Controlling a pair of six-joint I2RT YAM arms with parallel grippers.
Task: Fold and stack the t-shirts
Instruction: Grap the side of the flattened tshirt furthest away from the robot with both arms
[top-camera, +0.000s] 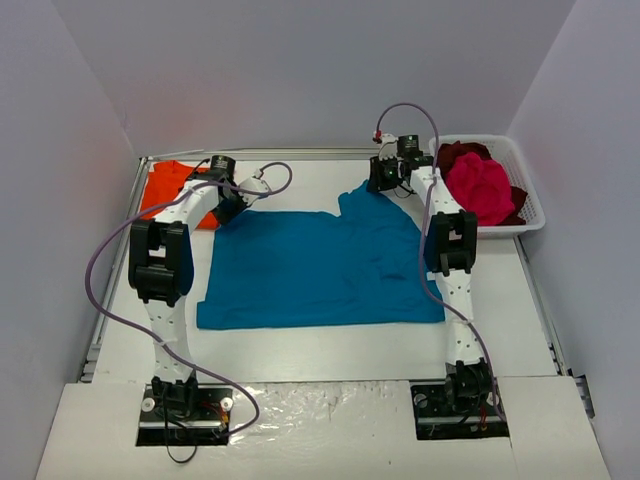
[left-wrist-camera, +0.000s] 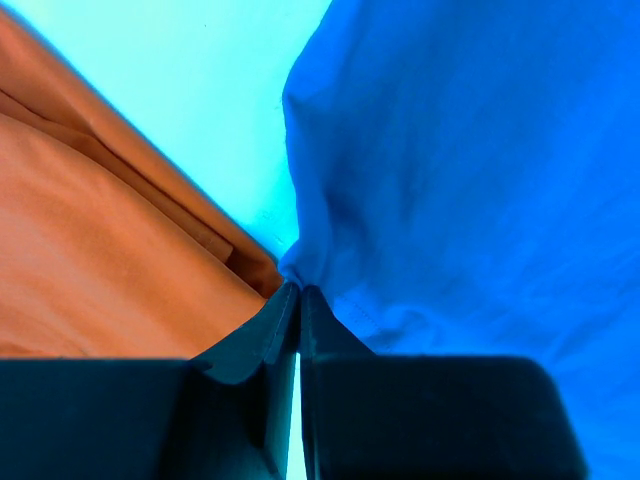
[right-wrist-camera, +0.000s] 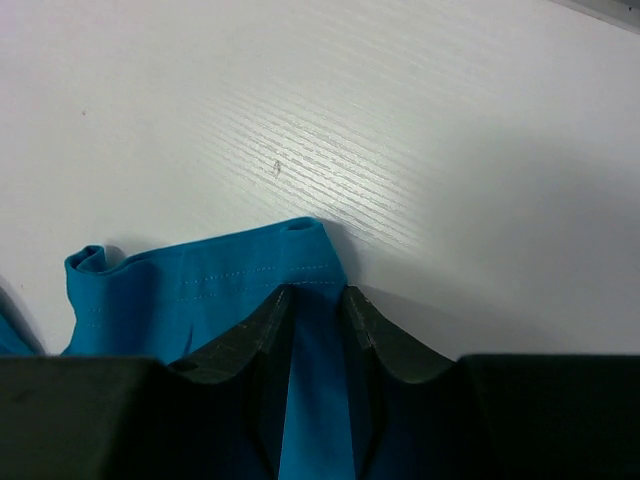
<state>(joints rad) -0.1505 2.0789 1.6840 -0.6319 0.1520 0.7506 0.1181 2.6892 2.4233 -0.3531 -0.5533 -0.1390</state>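
1. Soft teal-blue cloth short-sleeved t-shirt (top-camera: 320, 270) is lying spread flat in the centre of the top view on the white table (top-camera: 300, 345). Its bottom hem is pointing toward the left of the frame. Its upper right part is rumpling up toward the upper centre.
2. Left end effector (top-camera: 228, 208) is sitting at the upper left corner of the teal-blue t-shirt, left of centre in the top view.
3. In the left wrist view the left end effector (left-wrist-camera: 300, 300) is showing at the bottom centre. Its black fingers (left-wrist-camera: 255, 345) are pressing together and pinching the shirt's edge, with the cloth puckering right at the tips.
4. Flat orange cloth t-shirt (top-camera: 165, 185) is lying in the upper left of the top view, just beside the left end effector. In the left wrist view it is filling the left side (left-wrist-camera: 100, 250). Bare table is showing between it and the teal cloth at the top, and the two are nearly meeting at the fingertips.
5. Right end effector (top-camera: 385, 180) is sitting at the rumpled upper right corner of the teal-blue t-shirt, upper centre-right of the top view.
6. In the right wrist view the right end effector's fingers (right-wrist-camera: 245, 335) are standing slightly apart at the bottom centre, with the stitched teal hem (right-wrist-camera: 200, 285) running between them. They are only straddling it, not yet clamping it.
7. White plastic slotted basket (top-camera: 510, 229) is sitting in the upper right of the top view, just right of the right arm.
8. Crumpled magenta-pink cloth t-shirt (top-camera: 480, 188) is heaping in the basket. Dark red cloth t-shirt (top-camera: 458, 153) is bunching behind and under it.
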